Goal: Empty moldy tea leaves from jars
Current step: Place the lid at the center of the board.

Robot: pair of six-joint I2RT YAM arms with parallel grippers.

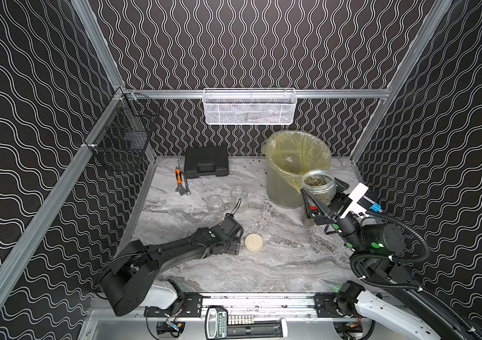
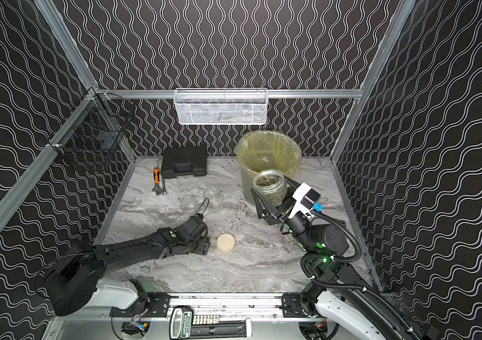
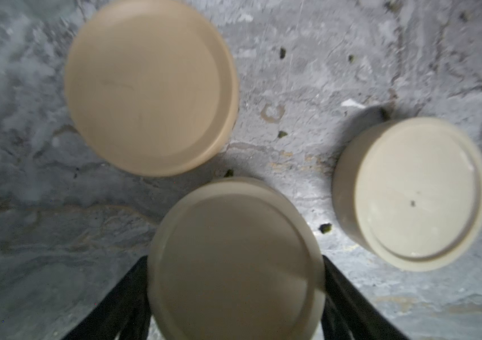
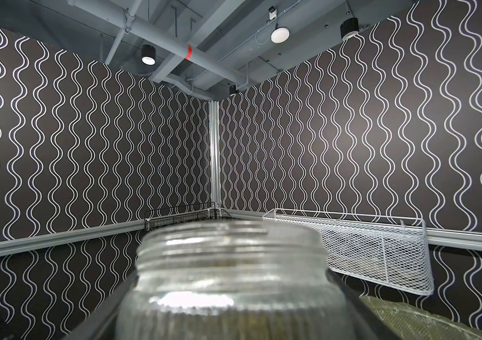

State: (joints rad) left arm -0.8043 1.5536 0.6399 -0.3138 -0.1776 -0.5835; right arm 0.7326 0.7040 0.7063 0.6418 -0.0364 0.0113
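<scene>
The lidless clear glass jar (image 4: 231, 279) sits pinched upright in your right jaws at 2 o'clock, tea leaves (image 1: 314, 181) inside, beside the yellow-bagged bucket (image 1: 278, 188). Your left jaws clamp a round cream lid (image 3: 234, 259). Two clear jars (image 1: 214, 204) at 11 o'clock on the bench (image 1: 278, 265) look empty; pouring remains.

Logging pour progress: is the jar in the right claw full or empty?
Nearly full: greenish tea leaves show through the lidless jar, upright in the right claw.
</scene>
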